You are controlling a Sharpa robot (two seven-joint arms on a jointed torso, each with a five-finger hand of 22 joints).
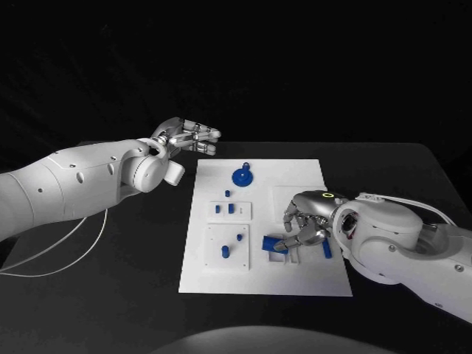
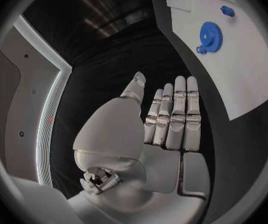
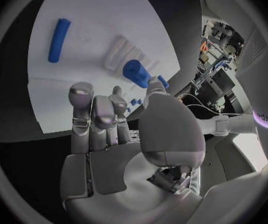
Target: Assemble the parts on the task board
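The white task board lies mid-table. A blue gear sits near its far edge, and small blue pegs stand in the plates on its left half. My right hand hovers low over the board's right side with its fingers apart, their tips right by a blue block; a blue bar lies beside it. In the right wrist view the block lies just beyond the thumb and the bar farther off. My left hand is raised off the board's far left corner, fingers straight, holding nothing; its wrist view catches the gear.
A white cable trails over the black table on the left, under my left arm. My right forearm crosses the board's right edge. Bare black table runs around the board.
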